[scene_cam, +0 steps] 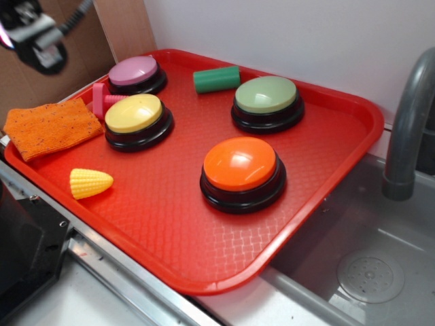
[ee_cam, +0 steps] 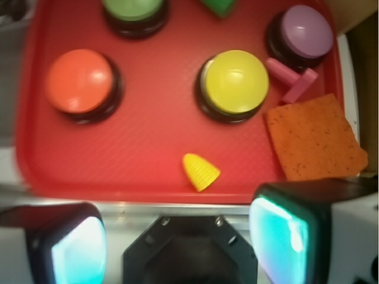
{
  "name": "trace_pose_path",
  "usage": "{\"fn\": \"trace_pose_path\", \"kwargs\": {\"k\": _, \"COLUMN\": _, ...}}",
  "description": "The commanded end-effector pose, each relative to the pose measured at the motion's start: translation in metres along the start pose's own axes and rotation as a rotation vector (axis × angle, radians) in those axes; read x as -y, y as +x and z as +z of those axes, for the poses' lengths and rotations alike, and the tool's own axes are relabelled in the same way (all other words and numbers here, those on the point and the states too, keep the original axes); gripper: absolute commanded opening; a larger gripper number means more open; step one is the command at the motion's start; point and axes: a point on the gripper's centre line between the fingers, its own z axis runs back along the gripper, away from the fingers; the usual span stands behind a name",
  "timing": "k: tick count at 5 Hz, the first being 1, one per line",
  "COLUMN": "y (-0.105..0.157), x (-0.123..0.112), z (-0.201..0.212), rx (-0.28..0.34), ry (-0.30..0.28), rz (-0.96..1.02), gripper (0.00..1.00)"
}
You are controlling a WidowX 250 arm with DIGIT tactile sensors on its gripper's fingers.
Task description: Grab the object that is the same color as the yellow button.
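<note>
Exterior view: the red tray [scene_cam: 340,163] carries four dome buttons. The yellow button [scene_cam: 134,114] stands at the left, beside an orange cloth [scene_cam: 49,125]. The matching object, a small yellow corn piece [scene_cam: 90,183], lies alone near the tray's front-left rim, apart from the button and the cloth. The pincer [scene_cam: 37,34] hangs high at the upper left, well clear of the tray; its jaws cannot be read here.

Wrist view: the pincer [ee_cam: 177,236] stands wide and holds nothing, both pads framing the lower edge. The corn piece sits near the tray's near rim, slightly right of the jaw midline, tapered end pointing up-left. Recommended approach: centre over the corn, turn the jaws across its narrow ribbed width, descend straight, and avoid the rim.
</note>
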Motion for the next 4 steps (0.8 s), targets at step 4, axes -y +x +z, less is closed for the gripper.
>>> {"fn": "trace_pose_path", "kwargs": {"k": 4, "y": -0.016, "x": -0.043, "z": -0.160, "rx": -0.210, "ry": -0.051, "rz": 0.036, "gripper": 1.00}}
